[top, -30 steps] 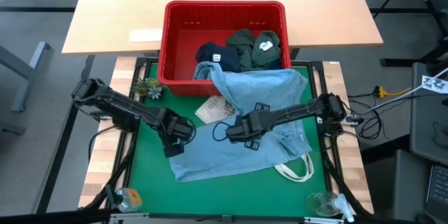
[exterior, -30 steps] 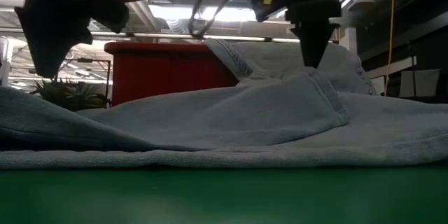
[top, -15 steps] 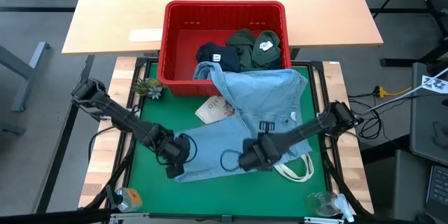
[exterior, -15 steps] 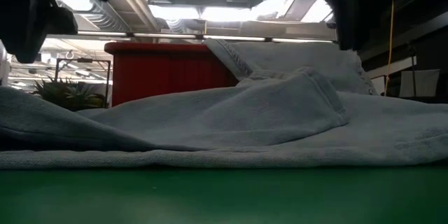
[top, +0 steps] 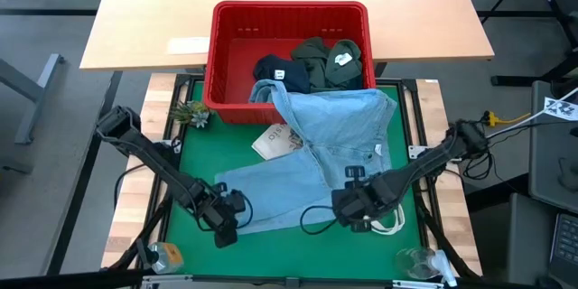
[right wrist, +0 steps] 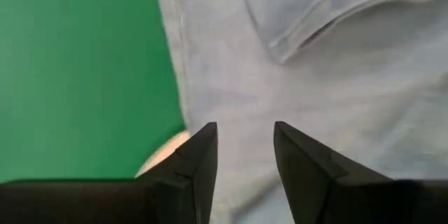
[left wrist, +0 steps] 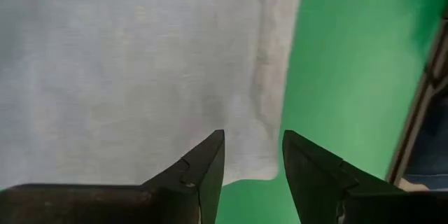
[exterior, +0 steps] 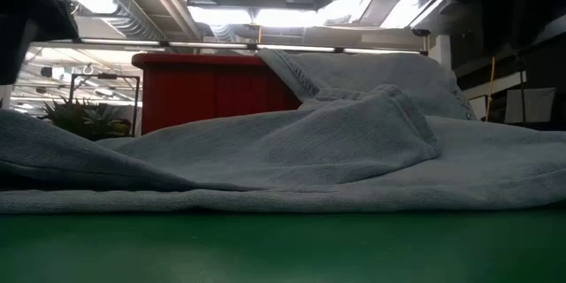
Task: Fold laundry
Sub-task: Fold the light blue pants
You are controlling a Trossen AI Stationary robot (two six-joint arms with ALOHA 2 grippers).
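A light blue denim garment (top: pixel 307 158) lies spread on the green mat (top: pixel 194 167). Its far end hangs over the front rim of the red basket (top: pixel 230 54), and in the low view it (exterior: pixel 283 155) shows a raised fold. My left gripper (top: pixel 226 226) hovers open, pointing down over the garment's near-left corner (left wrist: pixel 245 112). My right gripper (top: pixel 354 209) is also open and hovers over the garment's near-right edge (right wrist: pixel 210 77). Neither has cloth between its fingers.
A navy garment (top: pixel 271 70) and olive garments (top: pixel 327 59) lie in the basket. A white tote bag (top: pixel 275 140) lies partly under the denim, and its handles (top: pixel 386 221) stick out by the right gripper. A small plant (top: pixel 191 113) stands at the far left, and clear objects (top: pixel 420 262) sit at the near corners.
Both grippers have moved toward the table's near edge and apart from each other. The left went to the denim's near-left corner, the right toward its near-right edge. Both have tipped more steeply downward. The denim's raised fold has stayed as it was.
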